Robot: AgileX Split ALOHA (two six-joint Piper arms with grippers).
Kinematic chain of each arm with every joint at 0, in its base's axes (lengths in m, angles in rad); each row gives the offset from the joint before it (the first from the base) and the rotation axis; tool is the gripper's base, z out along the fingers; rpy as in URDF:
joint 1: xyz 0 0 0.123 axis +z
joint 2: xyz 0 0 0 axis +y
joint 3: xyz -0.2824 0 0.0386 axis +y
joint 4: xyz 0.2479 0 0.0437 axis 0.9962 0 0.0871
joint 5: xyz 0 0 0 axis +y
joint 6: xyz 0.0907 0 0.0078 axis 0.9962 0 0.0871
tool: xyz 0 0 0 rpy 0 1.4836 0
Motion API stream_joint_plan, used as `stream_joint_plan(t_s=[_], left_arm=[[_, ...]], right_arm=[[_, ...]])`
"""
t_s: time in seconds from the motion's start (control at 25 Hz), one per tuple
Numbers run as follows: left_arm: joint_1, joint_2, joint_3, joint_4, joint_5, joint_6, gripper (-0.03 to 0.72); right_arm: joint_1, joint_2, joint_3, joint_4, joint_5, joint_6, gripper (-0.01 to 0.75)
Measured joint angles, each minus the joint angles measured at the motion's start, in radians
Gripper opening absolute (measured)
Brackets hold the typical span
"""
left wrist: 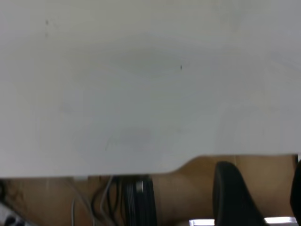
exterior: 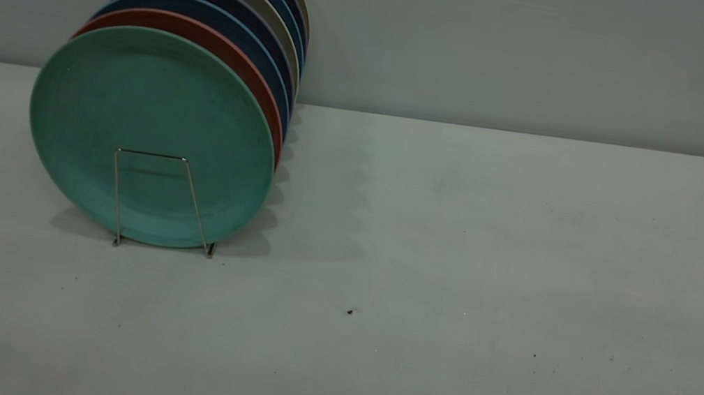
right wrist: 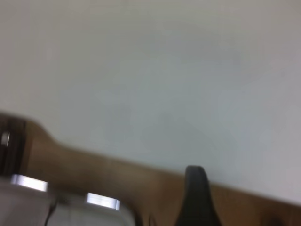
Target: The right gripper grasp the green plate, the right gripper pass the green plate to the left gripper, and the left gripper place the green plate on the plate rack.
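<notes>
1. Already my green plate (exterior: 152, 123) stands upright at the front of the plate rack (exterior: 162, 203), leaning on the salmon plate (exterior: 221, 42) behind it.
2. My left gripper (left wrist: 263, 197) hangs over the table (left wrist: 141, 94) edge, well apart from the rack; its fingers (left wrist: 230, 193) look spread, holding nothing.
3. My right gripper (right wrist: 197, 197) shows one dark finger, perhaps; it is open.

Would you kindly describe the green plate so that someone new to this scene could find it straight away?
On the left of the table, a row of plates stands on edge in the plate rack. The green plate is the frontmost one, with a wire loop crossing its lower face. It is the only teal-green plate; directly behind it is a red plate, then dark blue ones.
</notes>
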Motion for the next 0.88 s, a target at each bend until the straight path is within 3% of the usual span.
stream_joint_plan(t_s=[0.12,0.4,0.88], left_arm=[[0.0,-0.125,0.023,0.0,0.004,0.002,0.339],[0.0,-0.278,0.028,0.002,0.005,0.069,0.46],[-0.032,-0.287,0.086,0.024,-0.022,0.088,0.472]], right_arm=[[0.0,-0.128,0.078,-0.002,-0.045,-0.001,0.574],[0.0,-0.286,0.111,-0.004,-0.041,-0.009,0.574],[0.0,-0.328,0.111,-0.003,-0.039,-0.01,0.574]])
